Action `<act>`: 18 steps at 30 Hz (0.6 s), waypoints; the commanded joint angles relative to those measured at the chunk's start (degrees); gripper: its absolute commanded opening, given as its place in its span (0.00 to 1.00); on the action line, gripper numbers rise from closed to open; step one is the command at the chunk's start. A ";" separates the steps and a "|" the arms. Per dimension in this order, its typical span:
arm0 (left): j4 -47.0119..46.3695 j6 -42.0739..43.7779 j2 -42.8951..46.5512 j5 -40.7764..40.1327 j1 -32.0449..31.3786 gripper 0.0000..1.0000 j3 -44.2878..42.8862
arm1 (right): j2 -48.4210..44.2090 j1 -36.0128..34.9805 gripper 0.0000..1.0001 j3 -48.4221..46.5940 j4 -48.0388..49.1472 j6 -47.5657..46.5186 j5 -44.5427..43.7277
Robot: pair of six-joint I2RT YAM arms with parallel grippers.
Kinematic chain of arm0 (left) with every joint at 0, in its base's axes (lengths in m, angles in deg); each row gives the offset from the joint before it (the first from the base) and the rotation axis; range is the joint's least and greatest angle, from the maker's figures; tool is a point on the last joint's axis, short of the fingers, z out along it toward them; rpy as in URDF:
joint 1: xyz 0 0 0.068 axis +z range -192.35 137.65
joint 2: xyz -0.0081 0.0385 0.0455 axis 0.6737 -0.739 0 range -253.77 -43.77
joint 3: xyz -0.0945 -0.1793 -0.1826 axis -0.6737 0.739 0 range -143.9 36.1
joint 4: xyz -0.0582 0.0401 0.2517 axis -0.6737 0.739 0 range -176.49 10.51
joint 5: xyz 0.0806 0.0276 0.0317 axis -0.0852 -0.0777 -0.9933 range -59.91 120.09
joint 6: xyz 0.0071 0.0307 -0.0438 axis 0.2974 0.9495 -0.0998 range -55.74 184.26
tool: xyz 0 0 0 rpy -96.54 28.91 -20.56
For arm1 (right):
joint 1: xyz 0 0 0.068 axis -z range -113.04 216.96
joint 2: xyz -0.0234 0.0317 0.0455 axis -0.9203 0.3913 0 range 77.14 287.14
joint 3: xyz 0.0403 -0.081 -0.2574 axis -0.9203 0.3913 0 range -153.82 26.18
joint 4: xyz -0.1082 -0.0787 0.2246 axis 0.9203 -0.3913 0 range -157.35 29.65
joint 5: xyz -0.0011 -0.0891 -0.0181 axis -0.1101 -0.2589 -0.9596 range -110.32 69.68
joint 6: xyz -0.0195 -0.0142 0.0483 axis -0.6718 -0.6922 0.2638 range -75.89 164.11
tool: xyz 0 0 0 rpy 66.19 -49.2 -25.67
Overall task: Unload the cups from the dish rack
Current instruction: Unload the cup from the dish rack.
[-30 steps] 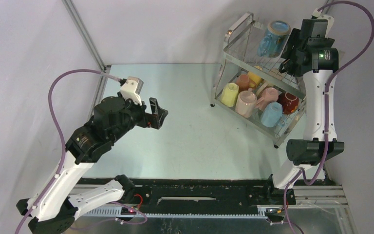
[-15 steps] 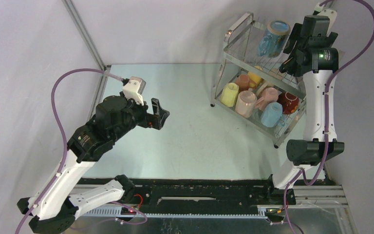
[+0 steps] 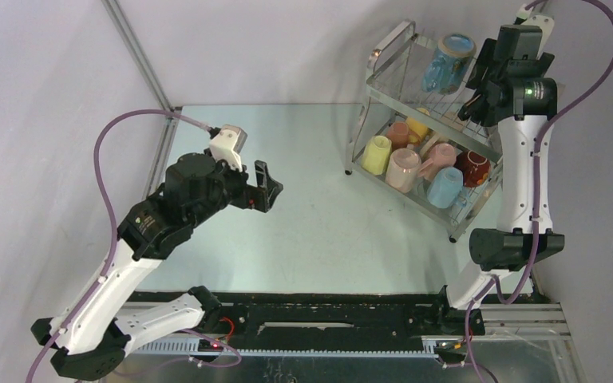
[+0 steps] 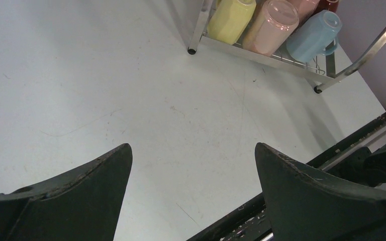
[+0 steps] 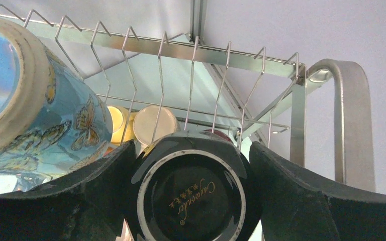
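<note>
right gripper [image 5: 191,150] straddles a black cup [image 5: 188,201] atop the dish rack [image 5: 231,55]; can't tell if it's clenched. left gripper [image 4: 192,148] gapes, well left of it.

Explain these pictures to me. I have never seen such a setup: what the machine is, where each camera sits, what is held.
These are two robot arms bolted to one table. The wide picture comes from a camera above and behind them. The other two come from cameras on the wrists, so the dark shapes at the bottom are each arm's own fingers. The left gripper hangs open over the table, holding nothing. The right gripper is up at the dish rack, its fingers either side of a black mug beside a blue butterfly mug; whether it grips yet I cannot tell. A pink mug and others lie on the lower shelf.
</note>
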 commanded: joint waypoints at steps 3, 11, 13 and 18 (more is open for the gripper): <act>-2.61 -0.06 -0.84 2.95 0.39 1.00 -1.51 | -3.10 1.05 0.20 -7.16 1.73 2.31 -0.93; -3.71 -0.73 -1.65 4.21 0.42 1.00 -1.60 | -4.45 1.50 0.19 -8.36 3.83 3.12 -0.34; -3.90 -0.91 -1.84 4.48 0.42 1.00 -1.70 | -5.11 1.64 0.19 -8.35 3.99 3.73 0.22; -4.82 -1.66 -2.34 6.00 0.53 1.00 -1.94 | -6.48 1.68 0.18 -8.32 4.37 4.75 1.87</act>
